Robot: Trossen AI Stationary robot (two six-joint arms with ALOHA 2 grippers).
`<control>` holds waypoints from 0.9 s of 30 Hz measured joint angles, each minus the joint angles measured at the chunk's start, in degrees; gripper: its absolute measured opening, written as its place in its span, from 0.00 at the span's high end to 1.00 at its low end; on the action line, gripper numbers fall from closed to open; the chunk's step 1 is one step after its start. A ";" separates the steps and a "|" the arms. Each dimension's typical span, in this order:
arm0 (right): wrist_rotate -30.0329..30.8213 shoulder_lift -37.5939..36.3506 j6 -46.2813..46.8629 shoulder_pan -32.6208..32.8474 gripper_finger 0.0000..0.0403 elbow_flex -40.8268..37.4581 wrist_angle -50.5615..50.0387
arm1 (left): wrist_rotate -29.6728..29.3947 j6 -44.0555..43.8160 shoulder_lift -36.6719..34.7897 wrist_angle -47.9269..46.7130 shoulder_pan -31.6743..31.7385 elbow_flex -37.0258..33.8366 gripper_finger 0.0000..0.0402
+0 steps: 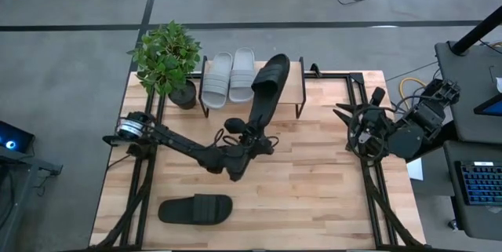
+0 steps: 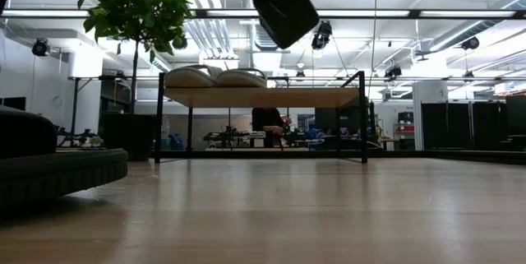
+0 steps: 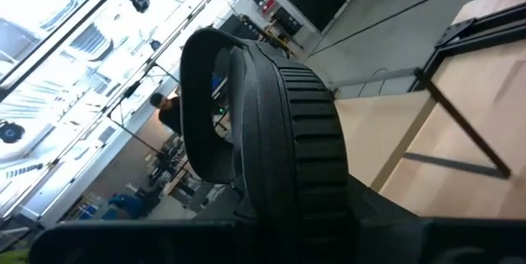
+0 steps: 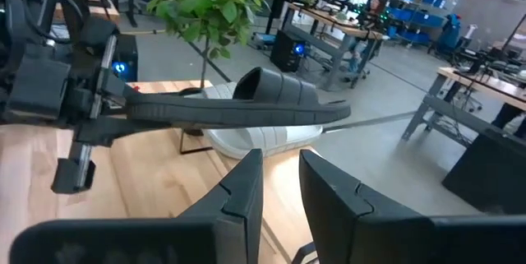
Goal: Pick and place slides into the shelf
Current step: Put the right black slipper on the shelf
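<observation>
My left gripper (image 1: pixel 252 133) is shut on a black slide (image 1: pixel 269 83) that reaches toward the far edge, with its toe end above the shelf (image 1: pixel 293 89). The right wrist view shows this slide (image 4: pixel 238 109) hanging over two light grey slides (image 1: pixel 229 75), which lie side by side, soles down, on the shelf's wooden top (image 2: pixel 263 97). A second black slide (image 1: pixel 196 209) lies flat on the table near its front edge. My right gripper (image 4: pixel 279 165) waits at the table's right edge, open and touching nothing. My left gripper pinches the black slide's heel end (image 4: pixel 136 109) between its two fingers. The fingers point level toward the far edge and lie along the slide. The slide sticks out ahead of them, lifted clear of the table and the shelf, strap end farthest out.
A potted plant (image 1: pixel 166 60) stands at the shelf's left end. The shelf's right half (image 1: pixel 296 79) shows bare board. Black frame rails (image 1: pixel 357 87) run along the table's edges. Open tabletop (image 1: pixel 314 166) lies between the two arms.
</observation>
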 joint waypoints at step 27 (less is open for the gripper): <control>0.02 0.31 -1.88 0.00 0.82 -1.29 -0.29 | -5.88 4.16 17.77 -4.46 8.51 14.58 0.89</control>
